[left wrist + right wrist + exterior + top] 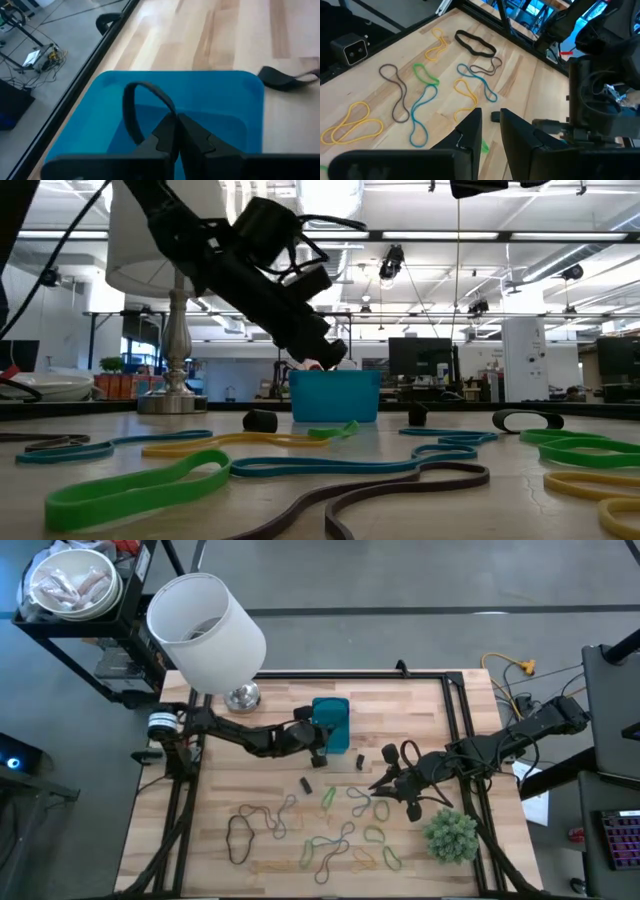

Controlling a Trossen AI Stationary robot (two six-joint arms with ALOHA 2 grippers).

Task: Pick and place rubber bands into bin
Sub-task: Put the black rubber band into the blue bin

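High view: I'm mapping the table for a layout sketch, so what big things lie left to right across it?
White lampshade → left gripper → blue bin → right gripper → fuzzy green plant ball.

The light wooden tabletop (410, 720), framed by black rails, carries a blue bin (337, 712) near the middle of its far edge. A silver lamp base (241, 696) stands beside it, toward the far left corner. Rubber bands (340, 830) in green, yellow, tan and dark tones lie scattered over the near half (several overlap). A long dark band (238, 838) lies nearest the left edge. A fuzzy green plant ball (452, 835) sits by the near right corner.
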